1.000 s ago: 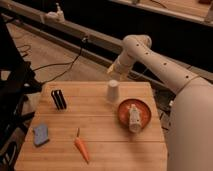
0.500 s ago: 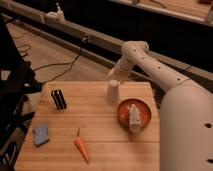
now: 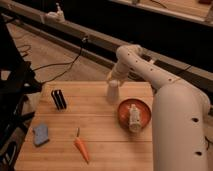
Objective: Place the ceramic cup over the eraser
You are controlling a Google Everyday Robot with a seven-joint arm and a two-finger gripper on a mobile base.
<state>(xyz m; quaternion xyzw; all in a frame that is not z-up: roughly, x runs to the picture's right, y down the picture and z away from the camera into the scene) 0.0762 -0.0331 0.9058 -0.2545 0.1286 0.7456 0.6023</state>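
The ceramic cup (image 3: 113, 93), small and off-white, stands upright on the wooden table (image 3: 100, 130) near its far edge. My gripper (image 3: 113, 80) is directly over the cup's top, right at its rim, and the white arm reaches in from the right. The eraser (image 3: 58, 99), a black object made of two narrow upright slabs, stands at the table's left, well apart from the cup.
An orange bowl (image 3: 134, 113) holding a white bottle-like item (image 3: 134, 116) sits just right of the cup. A carrot (image 3: 81, 148) lies near the front. A blue-grey pad (image 3: 41, 134) is at the front left. Black furniture stands to the left of the table.
The arm has swung down and inward, bringing my gripper from above the cup to its rim. The cup and the other objects have not moved.
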